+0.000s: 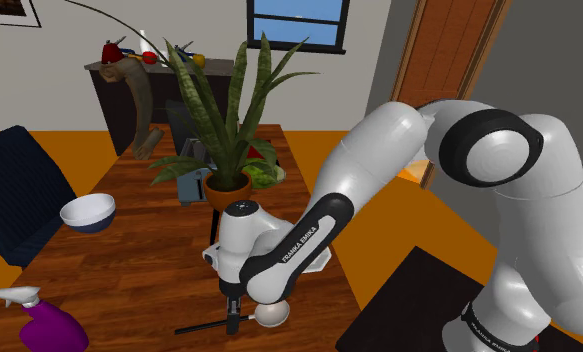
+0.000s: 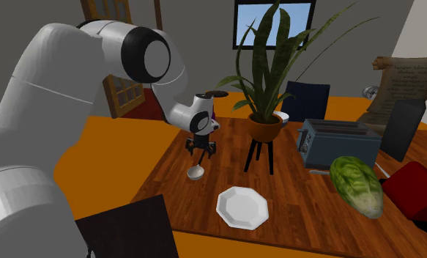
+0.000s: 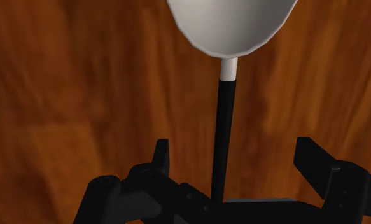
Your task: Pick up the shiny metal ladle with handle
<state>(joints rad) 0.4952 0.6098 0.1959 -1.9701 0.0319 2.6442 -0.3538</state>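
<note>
One ladle, one plate, one bowl, one toaster.

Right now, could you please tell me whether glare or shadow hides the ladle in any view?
Wrist view: the ladle has a bowl shaded softly from grey to white, no glare, and its black handle stands out against the wooden table inside the open gripper. Shoulder view: the gripper covers part of the thin dark handle. Second exterior view: even light, the pale bowl reads clearly.
</note>
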